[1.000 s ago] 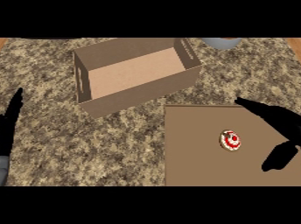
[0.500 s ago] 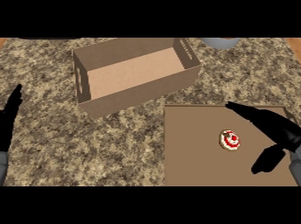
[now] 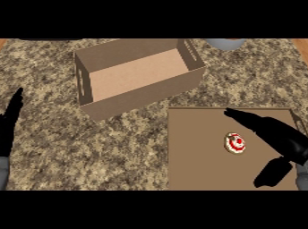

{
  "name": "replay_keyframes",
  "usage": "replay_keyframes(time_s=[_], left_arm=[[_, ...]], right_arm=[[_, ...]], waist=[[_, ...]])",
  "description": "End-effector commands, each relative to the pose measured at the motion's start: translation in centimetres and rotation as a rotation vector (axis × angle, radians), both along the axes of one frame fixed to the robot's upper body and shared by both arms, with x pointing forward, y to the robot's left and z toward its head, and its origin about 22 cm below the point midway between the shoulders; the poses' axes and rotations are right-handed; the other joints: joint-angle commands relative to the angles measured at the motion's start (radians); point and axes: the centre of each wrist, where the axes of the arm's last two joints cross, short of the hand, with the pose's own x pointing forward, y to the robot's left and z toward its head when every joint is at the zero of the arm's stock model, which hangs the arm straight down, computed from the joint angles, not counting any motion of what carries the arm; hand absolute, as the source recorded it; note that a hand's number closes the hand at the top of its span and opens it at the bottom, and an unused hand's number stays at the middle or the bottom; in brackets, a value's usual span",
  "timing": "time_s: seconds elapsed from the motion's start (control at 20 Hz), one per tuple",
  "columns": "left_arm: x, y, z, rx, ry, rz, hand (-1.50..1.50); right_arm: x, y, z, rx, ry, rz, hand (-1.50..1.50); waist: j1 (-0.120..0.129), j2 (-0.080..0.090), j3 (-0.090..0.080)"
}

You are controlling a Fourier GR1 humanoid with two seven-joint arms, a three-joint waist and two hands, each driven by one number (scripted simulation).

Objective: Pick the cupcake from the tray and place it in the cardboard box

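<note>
A small cupcake (image 3: 235, 143) with white and red topping sits on the brown tray (image 3: 196, 152) at the lower right. My right hand (image 3: 279, 136) hovers over the tray just right of the cupcake, open, fingers stretched up and left past it and thumb hanging below; it does not touch the cupcake. The open cardboard box (image 3: 138, 76) stands at the upper middle with nothing visible inside. My left hand (image 3: 3, 132) rests open at the left edge, fingers pointing up.
The counter top (image 3: 84, 143) is speckled stone. A grey rounded object (image 3: 224, 43) shows at the top edge behind the box. Wooden strips border the far left and right corners.
My right hand has slid leftward over the tray, closing in on the cupcake from the right. The left hand, box and cupcake stay where they were.
</note>
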Motion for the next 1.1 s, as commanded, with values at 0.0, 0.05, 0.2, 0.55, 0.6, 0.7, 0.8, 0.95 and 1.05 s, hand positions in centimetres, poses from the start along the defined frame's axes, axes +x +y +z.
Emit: replay_keyframes(time_s=[0.0,0.05,0.2,0.55,0.6,0.7,0.8,0.95,1.05], left_arm=[[0.1,-0.5,-1.4,0.009,0.008,0.008,0.0],[0.0,1.0,0.4,-0.014,0.001,-0.008,0.0],[-1.0,0.5,0.9,0.002,0.008,-0.011,0.0],[-0.4,-0.1,-0.4,0.009,-0.011,-0.003,0.0],[-0.2,0.1,-1.6,-0.005,0.01,0.003,0.0],[0.1,0.4,-0.3,-0.006,0.012,0.005,0.0],[0.1,-0.9,-0.5,-0.001,-0.008,0.0,0.0],[1.0,0.4,0.8,-0.01,-0.005,0.003,0.0],[0.5,0.1,0.7,-0.012,0.003,-0.002,0.0]], right_arm=[[0.3,1.1,1.6,-0.019,0.027,0.026,-1.5],[1.1,1.4,0.6,-0.039,0.026,0.015,-1.5],[0.8,1.6,0.2,-0.13,0.056,-0.014,-1.5],[0.6,2.5,-4.4,-0.158,0.089,-0.05,-1.5],[0.9,4.1,-2.9,-0.165,0.073,-0.063,-1.5],[1.5,3.5,-3.0,-0.174,-0.013,-0.08,1.5],[1.8,3.9,-2.9,-0.17,-0.131,-0.088,1.5],[2.1,4.3,-5.1,-0.186,-0.167,-0.103,1.5],[2.1,3.1,-5.1,-0.207,-0.223,-0.1,1.5]], waist=[[0.001,0.001,0.0],[0.003,0.001,0.0],[0.006,0.0,0.0],[0.004,0.001,0.0],[0.002,0.001,0.0],[0.003,0.001,0.0],[0.005,0.002,0.0],[0.005,0.002,0.0],[0.005,0.001,0.0]])
